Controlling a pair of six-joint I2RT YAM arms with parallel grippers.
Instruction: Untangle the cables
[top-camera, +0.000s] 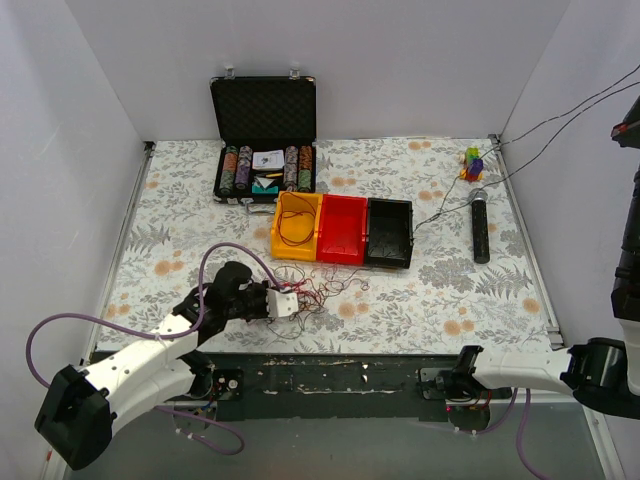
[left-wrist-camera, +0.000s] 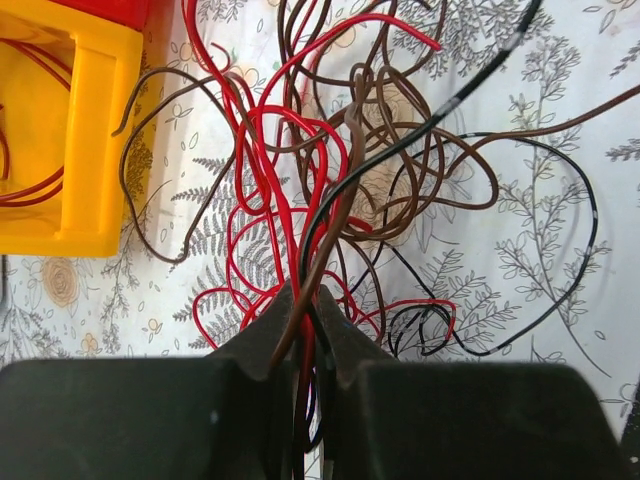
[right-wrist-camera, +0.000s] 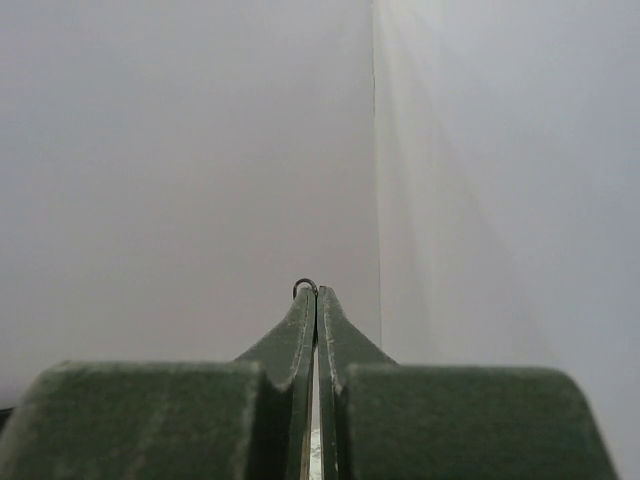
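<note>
While the left gripper (top-camera: 289, 303) sits just on the near side of the yellow bin (top-camera: 295, 254), its fingers (left-wrist-camera: 262, 335) are pressed together on a bundle of the cables (top-camera: 328, 288). In the left wrist view, brown, red and black strands run straight down into the closed gap of that gripper (left-wrist-camera: 305, 296).

From that pinch the cables (left-wrist-camera: 300, 190) fan out in a loose nest of loops on the flowered tablecloth (top-camera: 450, 290). The nest lies on the near side of the yellow bin (left-wrist-camera: 95, 150) and spreads a little to its right. One brown loop reaches close to the bin's wall, though I cannot tell whether it touches. A few thin red and orange strands are coiled inside the yellow bin itself.

A red bin (top-camera: 343, 232) stands touching the yellow bin's right side, and a black bin (top-camera: 390, 234) follows in the same row. Just beyond the yellow bin is an open black case (top-camera: 263, 110) with its lid upright. Well to the right of the yellow bin lies a dark stick-shaped object (top-camera: 480, 228).

The right gripper (top-camera: 455, 383) is held far to the right of the yellow bin, high above the table, holding a thin dark cable that stretches up from the table. Its fingers (right-wrist-camera: 335, 330) are shut flat against each other in the right wrist view, facing a blank white wall. A tiny dark curl of the cable sits at its tips (right-wrist-camera: 316, 293).
</note>
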